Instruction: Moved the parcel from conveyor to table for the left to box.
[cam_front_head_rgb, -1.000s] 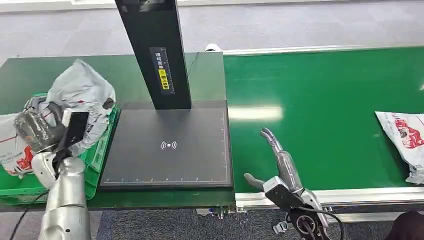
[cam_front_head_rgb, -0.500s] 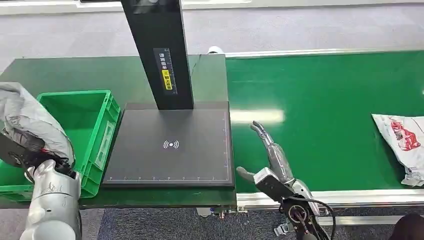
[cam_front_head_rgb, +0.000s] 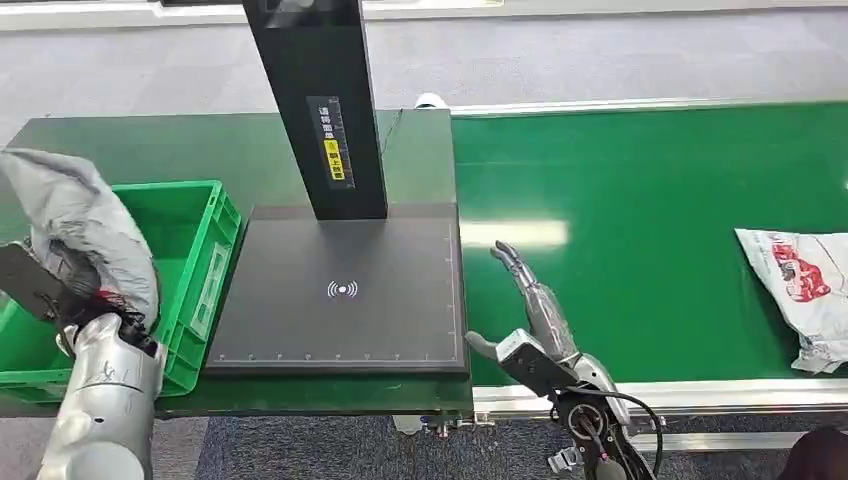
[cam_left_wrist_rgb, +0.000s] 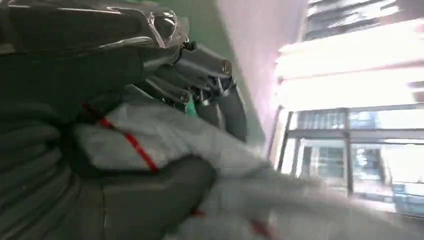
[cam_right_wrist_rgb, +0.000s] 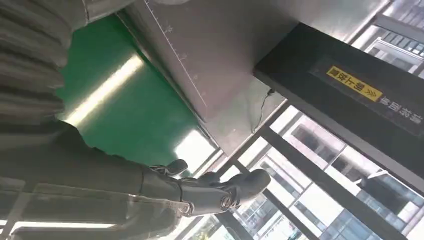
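Parcel (cam_front_head_rgb: 75, 215) first: you will find the grey one bunched in the left hand (cam_front_head_rgb: 85, 310), held up over the near left part of the green crate (cam_front_head_rgb: 205, 265). In the left wrist view the fingers (cam_left_wrist_rgb: 210, 95) and thick thumb clamp the crumpled grey plastic (cam_left_wrist_rgb: 165, 135), which shows a red line across it. Nearest you on the other side, the right hand (cam_front_head_rgb: 530, 315) lies over the near edge of the green conveyor belt (cam_front_head_rgb: 640, 190), its fingers stretched out and apart, holding nothing. Between your two hands sits the dark scanner pad (cam_front_head_rgb: 345, 290), its front edge close to the table's near side, and its black post (cam_front_head_rgb: 315, 100) rises from the pad's far edge, with a yellow label on its face. The crate stands just beside the pad's left edge. Farther along the belt, well apart from the right hand, a white parcel with red print (cam_front_head_rgb: 800, 285) lies at the frame's right border.
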